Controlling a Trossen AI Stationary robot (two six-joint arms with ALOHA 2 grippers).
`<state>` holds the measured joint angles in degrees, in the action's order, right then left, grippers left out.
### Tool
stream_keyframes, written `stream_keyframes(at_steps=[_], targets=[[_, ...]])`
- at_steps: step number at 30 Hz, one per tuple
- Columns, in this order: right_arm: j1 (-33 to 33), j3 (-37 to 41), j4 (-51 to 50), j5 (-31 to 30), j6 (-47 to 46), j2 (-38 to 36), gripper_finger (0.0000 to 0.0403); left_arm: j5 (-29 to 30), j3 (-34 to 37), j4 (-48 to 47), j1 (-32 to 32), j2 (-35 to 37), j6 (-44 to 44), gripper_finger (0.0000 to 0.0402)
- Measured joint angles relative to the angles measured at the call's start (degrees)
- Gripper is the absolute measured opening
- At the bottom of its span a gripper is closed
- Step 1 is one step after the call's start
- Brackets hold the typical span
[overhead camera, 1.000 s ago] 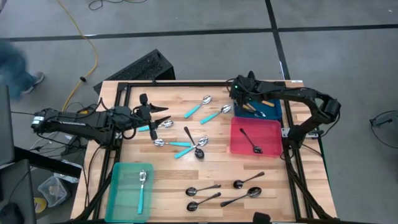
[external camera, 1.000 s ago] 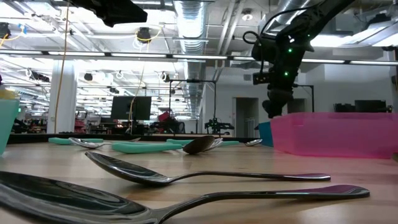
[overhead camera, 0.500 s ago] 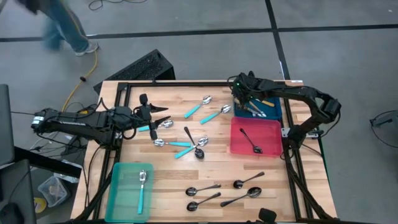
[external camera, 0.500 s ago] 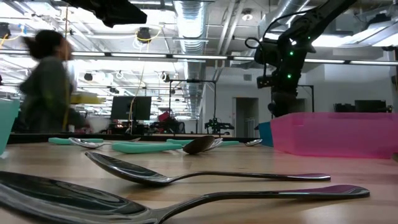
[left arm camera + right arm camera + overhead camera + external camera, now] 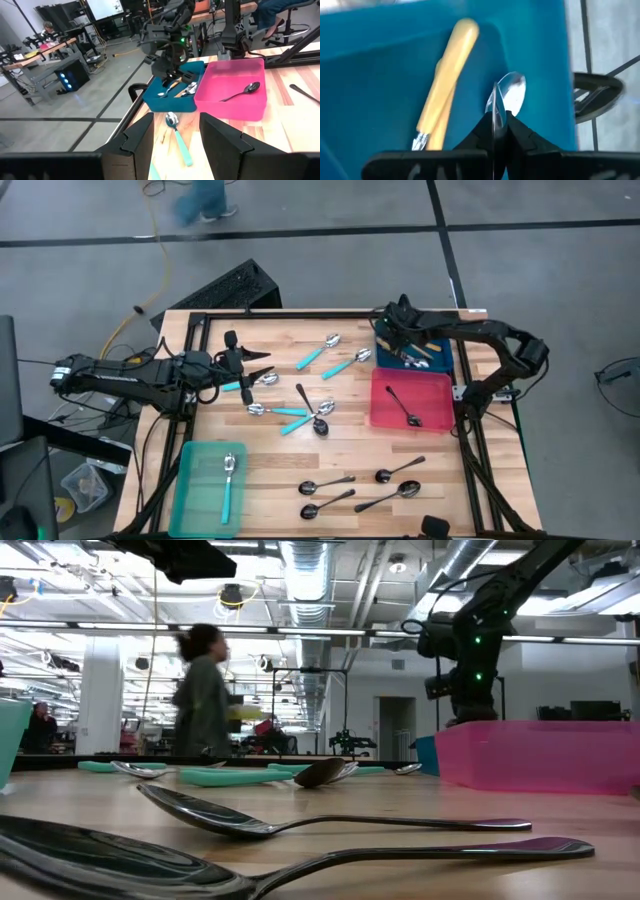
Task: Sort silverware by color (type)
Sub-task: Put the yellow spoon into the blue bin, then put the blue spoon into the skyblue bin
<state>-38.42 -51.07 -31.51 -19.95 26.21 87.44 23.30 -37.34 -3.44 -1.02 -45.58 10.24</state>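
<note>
Right wrist view: right gripper (image 5: pixel 495 131) over blue bin (image 5: pixel 380 80), fingers pinched on thin bright spoon (image 5: pixel 506 97) seen edge-on; orange-handled spoon (image 5: pixel 447 75) lies in bin beside it. High view: same gripper (image 5: pixel 400 332) above blue bin (image 5: pixel 440 365) at far right of table, grip itself hidden; pink bin (image 5: pixel 432 385) with one dark spoon (image 5: pixel 404 407) just nearer; teal-handled spoons (image 5: pixel 318 354) mid-table, dark spoons (image 5: pixel 326 484) near edge, teal bin (image 5: pixel 190 480) near left. Left wrist view: left gripper (image 5: pixel 176 137) part open, holding nothing; in high view it hovers at table's left.
</note>
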Motion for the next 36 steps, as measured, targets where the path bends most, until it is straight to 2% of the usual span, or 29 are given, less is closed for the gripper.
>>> stream_keyframes(at_steps=[16,19,22,32,36], targets=[[-0.3,3.0,4.3,1.1,-2.5,0.0,0.0056,0.0,0.0,0.4,0.0,0.0,-0.3,0.0146],[-1.1,3.0,4.3,4.3,-3.9,0.0,0.0068,0.0,0.0,0.4,0.0,0.0,-0.4,0.0146],[-2.0,3.0,4.3,7.1,-5.0,0.0,0.0086,-0.6,0.0,0.4,0.0,0.0,-0.5,0.0146],[-2.2,1.6,2.7,7.4,-5.4,0.0,0.0197,-0.3,0.0,0.3,0.0,0.0,-1.0,0.0146],[-2.2,-1.3,-0.3,7.4,-5.4,0.0,0.0221,-0.1,0.0,0.3,0.0,0.0,-1.1,0.0146]])
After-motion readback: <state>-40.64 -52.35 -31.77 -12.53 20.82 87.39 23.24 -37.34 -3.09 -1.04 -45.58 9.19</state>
